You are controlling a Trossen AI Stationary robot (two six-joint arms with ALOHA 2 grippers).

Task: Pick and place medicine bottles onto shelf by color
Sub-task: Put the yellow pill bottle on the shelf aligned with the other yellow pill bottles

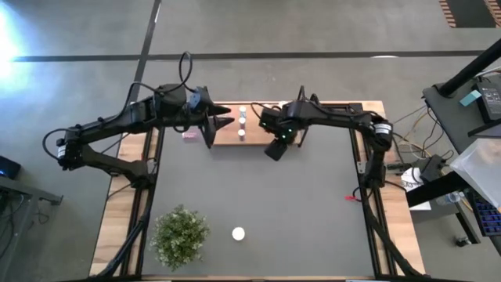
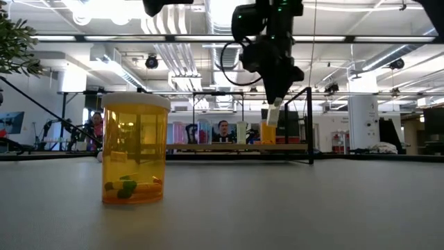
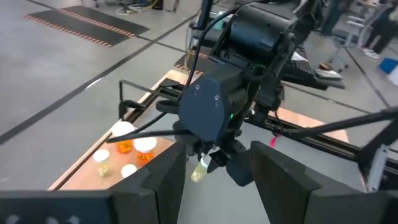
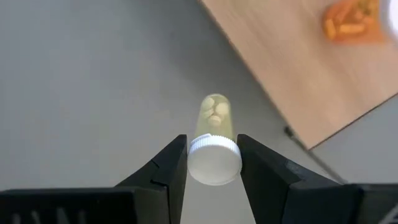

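**A clear bottle carried to the shelf, not yet set down**

The dark grey table (image 1: pixel 258 196) is spanned by both arms, and the light wooden shelf (image 1: pixel 258 135) lies along its far edge, between them. A few white-capped bottles (image 1: pixel 242 121) are seen standing on the shelf near its left half; in the left wrist view orange ones are shown toward the shelf's right end. The large orange bottle (image 2: pixel 135 149) is left standing alone near the front edge of the table, well apart from the shelf and beside the potted plant (image 1: pixel 181 235).

The step in hand is judged to be the carry toward placement. The right gripper (image 4: pixel 212 163) is held above the table just in front of the shelf's near edge, its fingers closed on the white cap of a small clear bottle (image 4: pixel 215 122) with pale pills inside; the bottle hangs tilted and touches nothing. The left gripper (image 3: pixel 212 171) is held over the shelf's left end with its fingers parted and nothing between them.

For the next move, the bottle would have to be carried over the board, turned upright, and lowered beside bottles of its own colour before the fingers are parted. Care would be called for so that the standing bottles are not knocked.
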